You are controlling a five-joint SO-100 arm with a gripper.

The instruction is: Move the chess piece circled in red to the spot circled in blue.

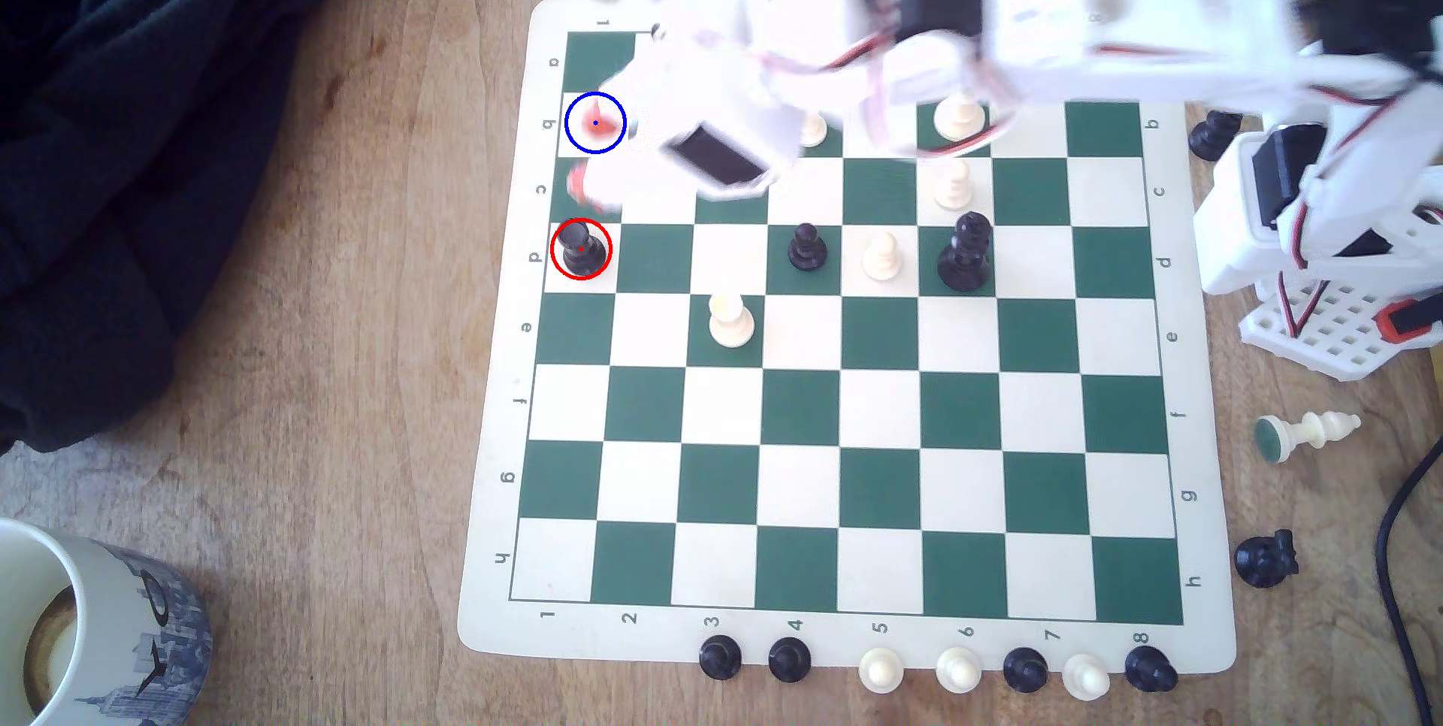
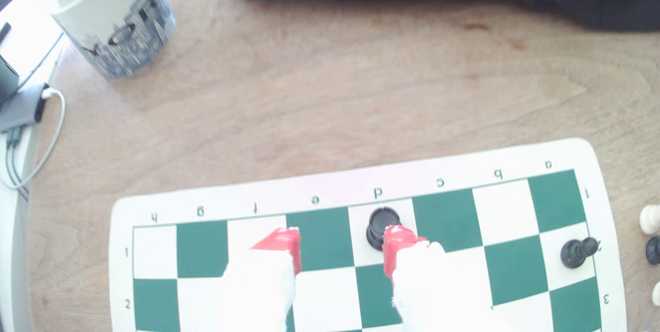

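Observation:
The black flat-topped chess piece [image 1: 582, 250] stands upright inside the red circle on a cream square at the board's edge on the exterior view's left. Two squares farther back along that edge is the blue-circled spot [image 1: 608, 141]. My gripper [image 1: 587, 155] is blurred and hovers over that edge; one red fingertip [image 1: 597, 126] overlaps the blue circle and the other [image 1: 578, 183] lies over the square between. In the wrist view the gripper [image 2: 341, 250] is open and holds nothing. The chess piece [image 2: 382, 225] sits just beyond one red finger [image 2: 396, 246], which covers part of its base.
Other pieces stand mid-board: a black pawn [image 1: 807, 248], a tall black piece [image 1: 967, 254] and white pawns [image 1: 730, 320]. Several captured pieces line the board's near edge [image 1: 937, 667]. A mug [image 1: 86, 632] and dark cloth [image 1: 156, 148] lie off the board on the exterior view's left.

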